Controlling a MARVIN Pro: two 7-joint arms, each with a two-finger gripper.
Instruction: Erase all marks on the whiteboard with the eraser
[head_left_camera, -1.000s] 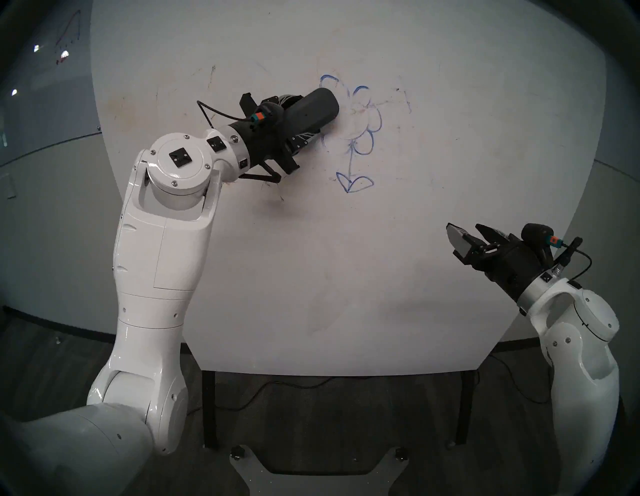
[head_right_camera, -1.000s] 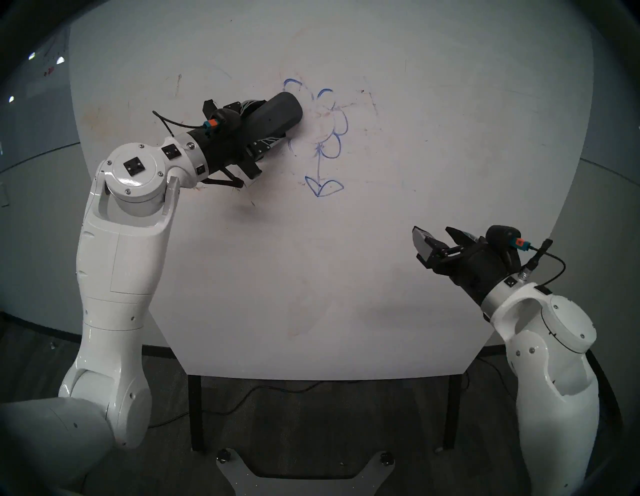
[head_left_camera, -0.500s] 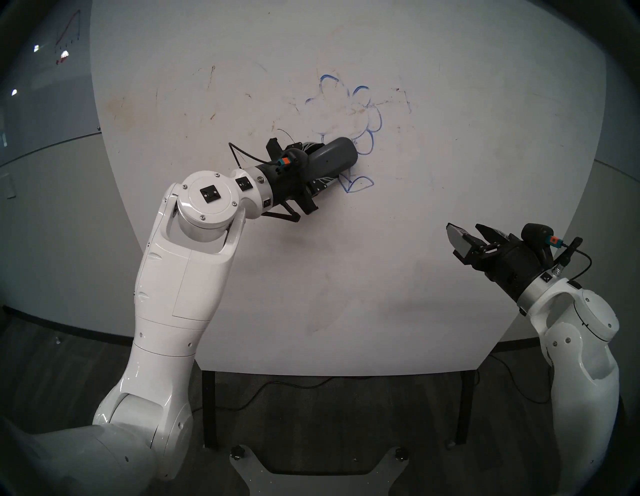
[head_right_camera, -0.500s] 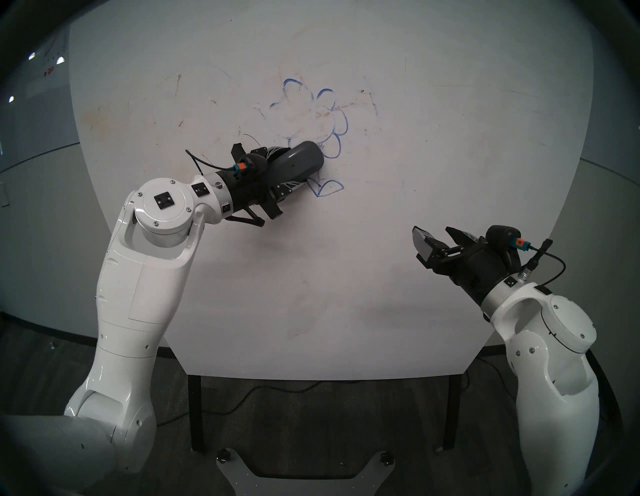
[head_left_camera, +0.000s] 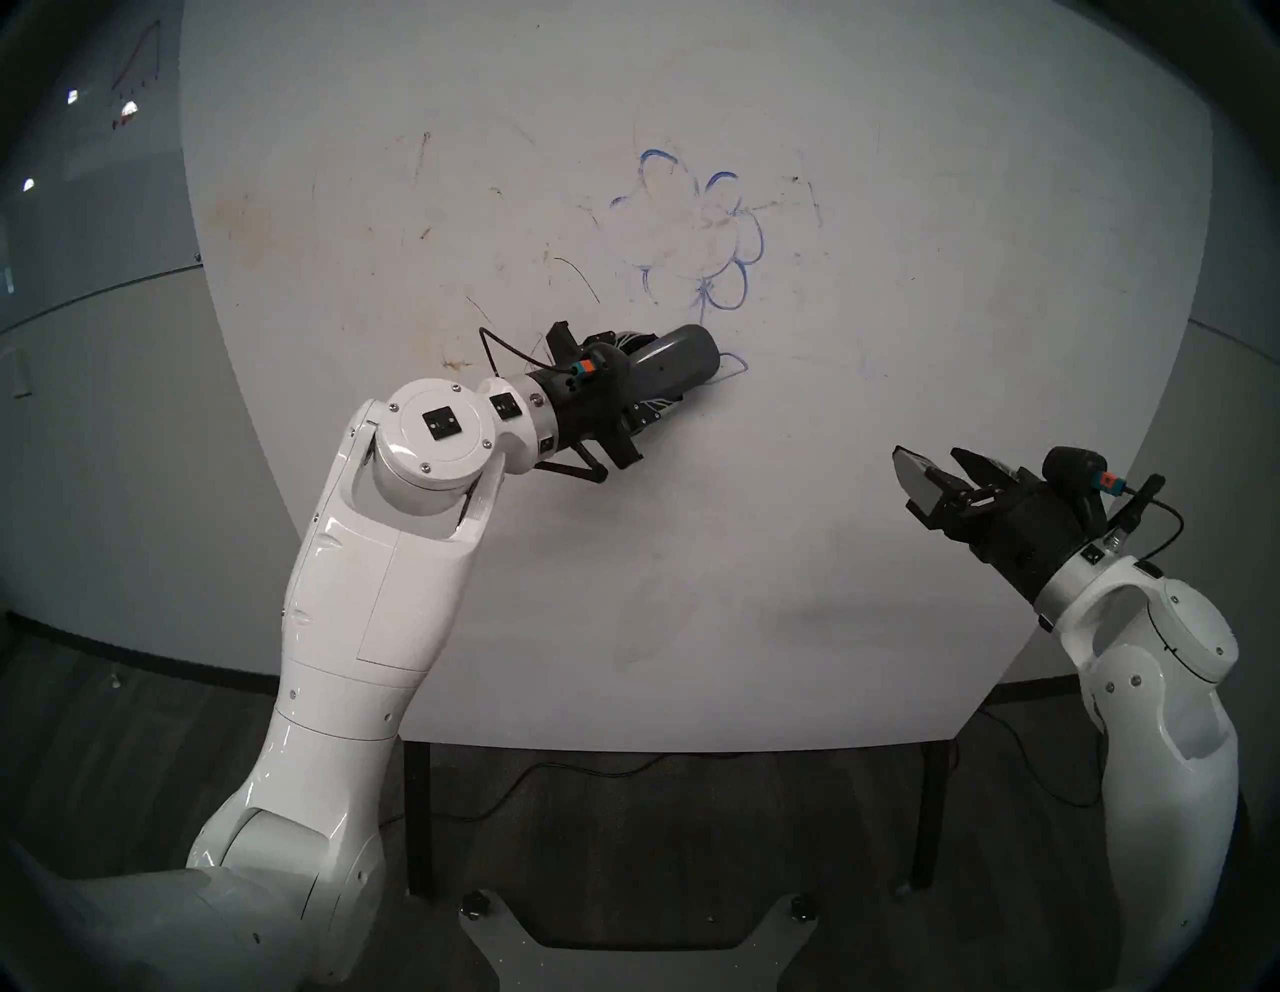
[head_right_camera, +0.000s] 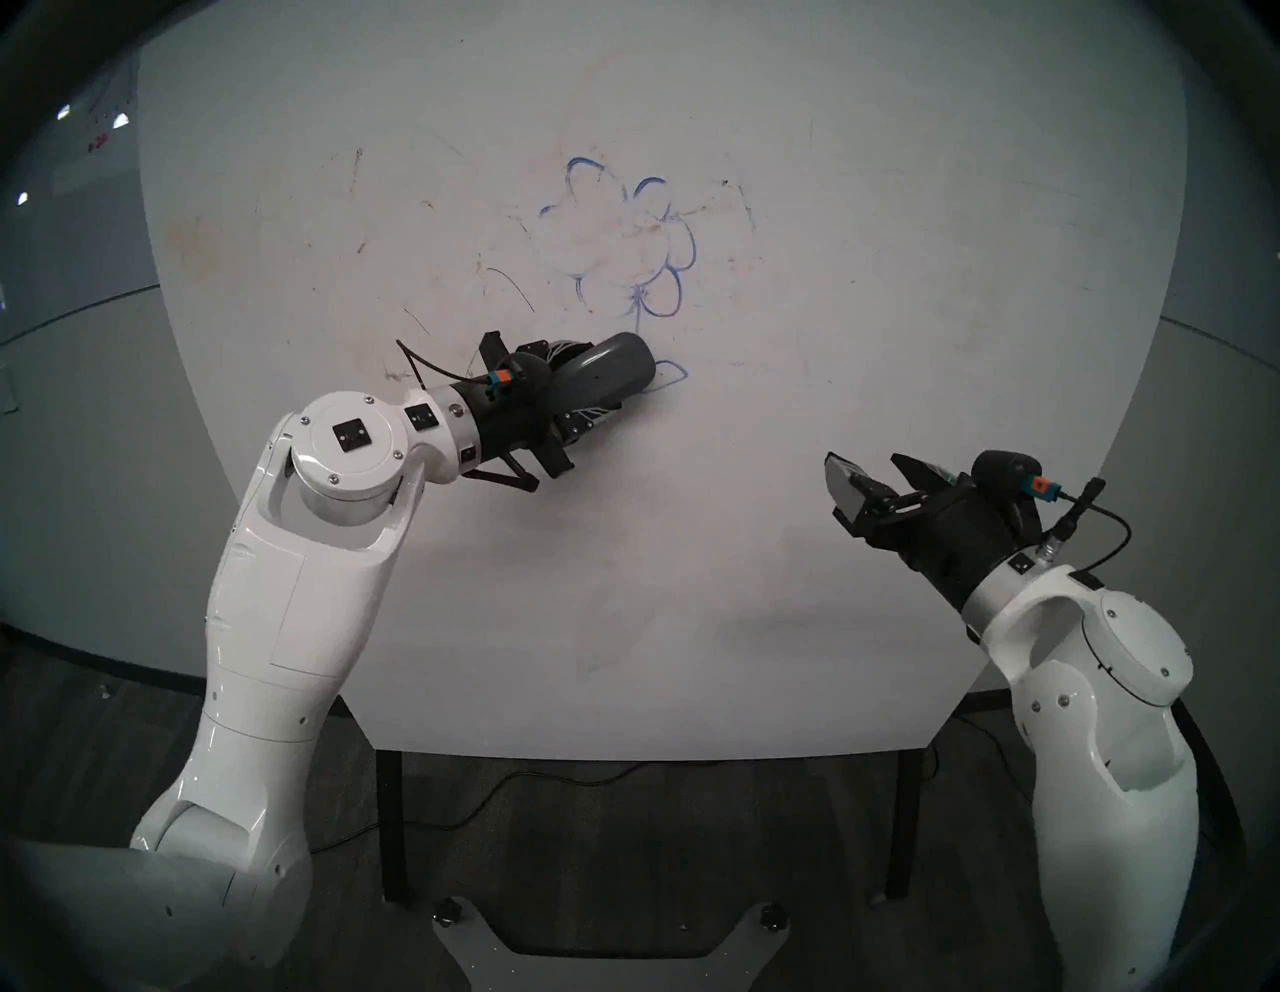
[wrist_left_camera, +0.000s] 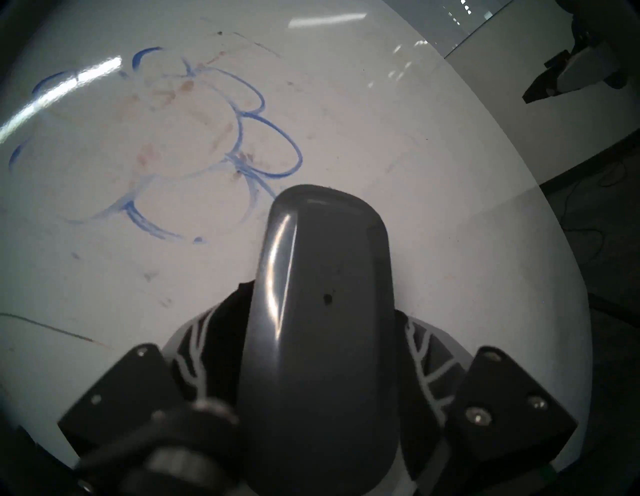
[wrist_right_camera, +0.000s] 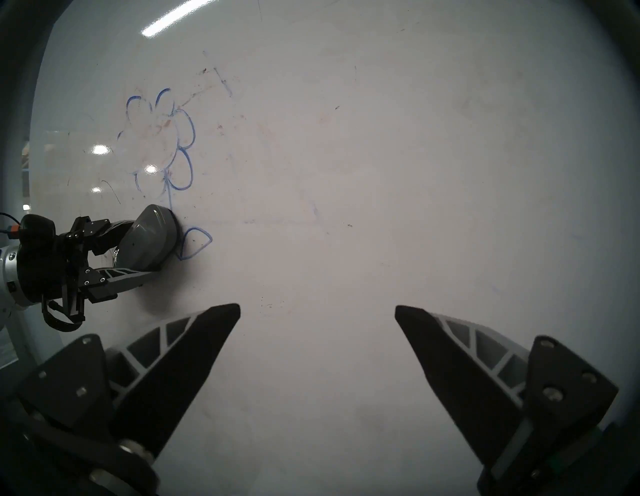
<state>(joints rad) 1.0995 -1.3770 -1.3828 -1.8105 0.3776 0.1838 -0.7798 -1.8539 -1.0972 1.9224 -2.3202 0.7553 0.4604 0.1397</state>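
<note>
You have the eraser (head_left_camera: 675, 359) clamped in the left gripper (head_left_camera: 658, 377), one finger above the block and one below it, long axis pointing at the whiteboard (head_left_camera: 900, 312) so that only its far rounded end meets the surface. Judged from the right wrist view, that end is pressed against the board at the foot of the flower's stem, covering the left leaf; the right leaf (wrist_right_camera: 195, 242) shows just beside the eraser, touching or nearly touching its edge. End-on contact gives you a narrow wiping face, which probably explains why the marks (head_left_camera: 699, 228) are only partly gone: directly above the eraser the flower's middle and left petals are pale smears, while the right-hand petals (wrist_left_camera: 270, 145) and the two topmost arcs stay strong blue. The upper stem (head_right_camera: 636, 315) is visible just above the eraser. Brown and black scratchy stains lie to the left of the eraser and around the flower head; treat these as old scuffs, not targets. The right gripper (wrist_right_camera: 317, 315) sits well apart from the eraser, lower and to the right, fingers spread wide with nothing between them, pointing at bare board; parked there, it stays clear of the wiping arm. Estimate: less than half the drawing is cleared. Next passes should take the right leaf, then go back up over the right petals; risk is the narrow end skipping over thin lines.
</note>
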